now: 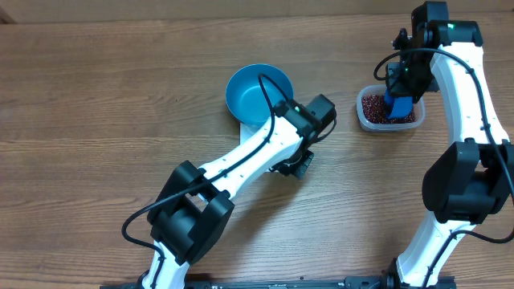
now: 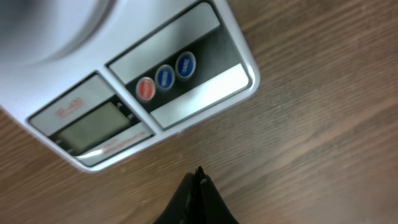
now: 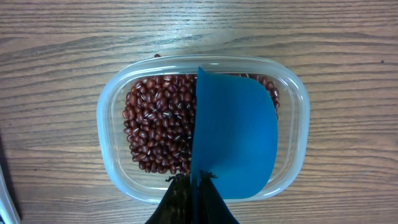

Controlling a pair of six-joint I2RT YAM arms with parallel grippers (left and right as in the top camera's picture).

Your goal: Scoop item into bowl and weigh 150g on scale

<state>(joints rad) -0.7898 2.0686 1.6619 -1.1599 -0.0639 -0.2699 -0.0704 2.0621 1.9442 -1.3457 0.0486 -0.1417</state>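
Observation:
The blue bowl (image 1: 259,95) stands at the middle back of the table, and I see nothing inside it. The white scale (image 2: 124,74), with its grey display and three round buttons, fills the upper left of the left wrist view. My left gripper (image 2: 199,175) is shut and holds nothing, hanging over bare wood just in front of the scale's button edge. The beans (image 3: 158,130) lie in a clear tub (image 3: 109,155) at the back right. My right gripper (image 3: 196,179) is shut on a blue scoop (image 3: 233,137), which hangs over the right half of the tub.
The left arm (image 1: 241,156) stretches diagonally from the front middle up to the bowl and covers most of the scale from above. The right arm (image 1: 466,120) runs along the right edge. Bare wooden tabletop (image 1: 96,120) lies to the left.

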